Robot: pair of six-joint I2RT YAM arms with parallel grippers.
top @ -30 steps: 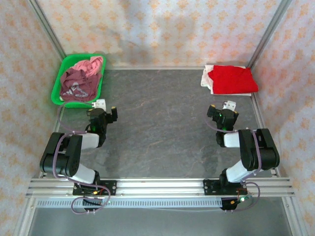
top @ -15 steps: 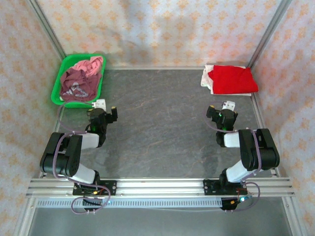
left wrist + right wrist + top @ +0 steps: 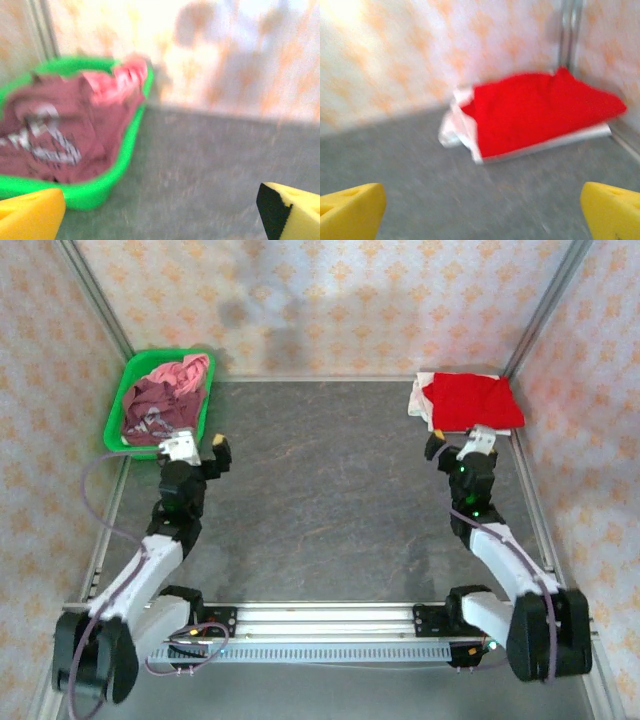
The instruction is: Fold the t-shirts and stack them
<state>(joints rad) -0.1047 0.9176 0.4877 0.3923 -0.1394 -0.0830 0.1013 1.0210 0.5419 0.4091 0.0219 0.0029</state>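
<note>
Four t-shirts are in sight, in two pairs. A maroon t-shirt [image 3: 150, 412] with pale print and a pink t-shirt [image 3: 186, 370] lie crumpled together in the one green basket [image 3: 113, 426], which sits at the far left corner of the grey worktop [image 3: 320, 490]. At the far right corner a folded red t-shirt [image 3: 468, 400] lies on top of a white t-shirt [image 3: 418, 398], whose edges show under it.

There are two arms, each reaching forward. The left claw [image 3: 197, 448] hovers just short of the basket's near rim, jaws spread wide and empty. The right claw [image 3: 457, 445] hovers just short of the red-and-white stack, likewise wide apart and holding nothing.

The overhead view gives both piles and both arms at once. The left wrist view, blurred, adds the yellow pads [image 3: 30, 215] at the bottom corners of the frame and the print on the maroon shirt from closer in, though it is unreadable. The right wrist view shows the white shirt's lower edge running along under the red one.
</note>
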